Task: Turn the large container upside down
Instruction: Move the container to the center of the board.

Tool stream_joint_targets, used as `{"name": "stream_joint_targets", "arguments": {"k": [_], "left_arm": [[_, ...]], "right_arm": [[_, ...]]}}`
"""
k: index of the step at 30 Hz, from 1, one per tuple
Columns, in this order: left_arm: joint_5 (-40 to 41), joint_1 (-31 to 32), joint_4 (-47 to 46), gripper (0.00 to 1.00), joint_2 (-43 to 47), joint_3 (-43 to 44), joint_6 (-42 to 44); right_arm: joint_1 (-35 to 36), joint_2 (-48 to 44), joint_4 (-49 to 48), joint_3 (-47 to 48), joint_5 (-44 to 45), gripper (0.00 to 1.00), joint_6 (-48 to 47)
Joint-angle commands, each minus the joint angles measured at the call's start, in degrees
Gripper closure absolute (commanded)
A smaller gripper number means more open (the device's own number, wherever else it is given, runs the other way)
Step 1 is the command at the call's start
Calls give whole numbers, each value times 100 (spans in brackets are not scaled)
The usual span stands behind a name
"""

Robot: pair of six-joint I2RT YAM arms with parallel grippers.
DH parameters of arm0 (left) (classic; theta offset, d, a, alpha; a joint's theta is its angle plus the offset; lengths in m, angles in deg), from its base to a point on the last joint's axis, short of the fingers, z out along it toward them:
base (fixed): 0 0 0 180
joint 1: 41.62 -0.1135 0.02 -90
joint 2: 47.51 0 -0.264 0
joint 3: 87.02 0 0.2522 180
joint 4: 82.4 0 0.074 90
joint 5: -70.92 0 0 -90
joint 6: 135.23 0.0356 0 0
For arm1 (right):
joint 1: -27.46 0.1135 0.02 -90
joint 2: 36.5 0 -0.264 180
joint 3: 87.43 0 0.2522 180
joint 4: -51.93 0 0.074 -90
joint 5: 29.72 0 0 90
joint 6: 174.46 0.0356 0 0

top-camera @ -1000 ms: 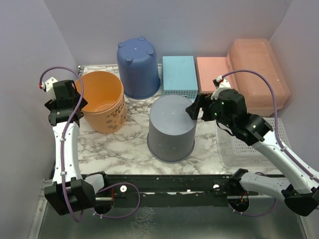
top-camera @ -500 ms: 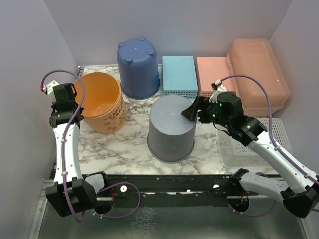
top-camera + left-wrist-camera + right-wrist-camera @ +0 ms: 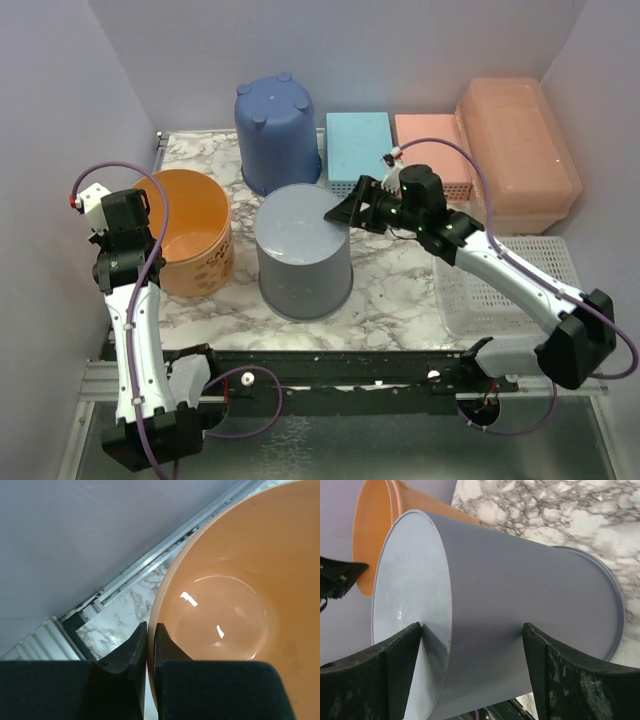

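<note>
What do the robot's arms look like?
The left arm and right arm have white links, black joints and a looping purple cable each. The left gripper and right gripper have black, tapered fingers. A white, red-tipped connector sits by each wrist.

Marble-pattern table, seven plastic items on it.
Back row: blue bucket upside down, light blue box, pink basket, large container at far right with its lid on. Left: orange bucket, mouth up. Centre: grey bucket, base up. Near right: white perforated basket.
</note>
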Motion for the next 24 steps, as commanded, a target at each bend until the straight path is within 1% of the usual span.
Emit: {"name": "stream_joint_targets", "arguments": {"k": [1,3,5,6,7,11,12,13,14,15,17,19,21,22,24], "left_arm": [[876,-44,417,96,522,-33,3],[1083,-42,479,95,580,13,-15],[1231,-44,501,91,573,38,1],[1227,-44,501,87,552,36,-1],[1173,-40,491,80,522,34,-4],[963,-42,477,60,389,8,-29],[917,-40,475,52,365,0,-28],[908,-39,475,48,343,-1,-44],[907,-44,475,47,335,-1,-62],[900,-44,475,42,333,10,-78],[909,-44,477,27,348,88,-81],[973,-41,495,16,357,242,-55],[1111,-38,561,3,325,511,-39],[1160,-43,574,1,313,649,-26],[1159,-40,592,1,301,959,-42]], "right_arm": [[6,726,-402,414,-450,21,122],[5,908,-328,677,-479,21,-35],[5,934,-173,928,-299,20,-219],[5,891,-111,1011,-187,20,-330],[9,826,-36,1086,-73,19,-474],[5,384,232,1186,72,15,-1079],[9,258,286,1145,85,14,-1202],[6,106,339,1086,95,13,-1309],[5,-29,397,1012,105,12,-1401],[5,-189,448,928,82,12,-1500],[5,-495,517,686,-40,12,-1718],[5,-821,541,381,-303,12,-1930],[5,-1158,515,49,-638,12,-2158],[9,-1313,511,-112,-793,12,-2248],[10,-1588,470,-423,-1177,13,-2416]]}}
